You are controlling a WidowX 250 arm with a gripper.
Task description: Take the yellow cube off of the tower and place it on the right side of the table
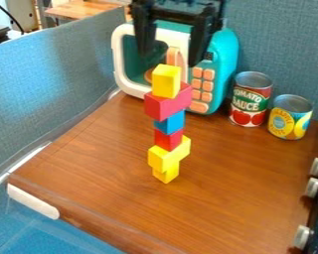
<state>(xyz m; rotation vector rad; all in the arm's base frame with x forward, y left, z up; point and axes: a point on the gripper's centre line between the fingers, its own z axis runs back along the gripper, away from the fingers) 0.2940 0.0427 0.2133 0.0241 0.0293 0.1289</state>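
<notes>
Clearly, the real work of this job lies ahead. From where I stand, the yellow cube [166,82] sits on top of the tower [169,123], resting on the big red block [168,103], with a blue block [170,123], a small red block [168,140] and more yellow below. The end effector [170,56] hangs over it, its two fingers spread wide with nothing between them, the tips just above the cube's top. I'd say the lining up is nearly done, and nothing more than that.

What's left is nearly everything: lowering around the cube, closing on it, lifting it straight up, carrying it across and setting it down on the right side of the counter [251,181]. I see bare wood there, in front of the tomato sauce can [251,99] and the pineapple can [290,117], and short of the knobs [312,187]. The lift looks like the touchy part to me, since a sideways nudge could topple so thin a stack.
</notes>
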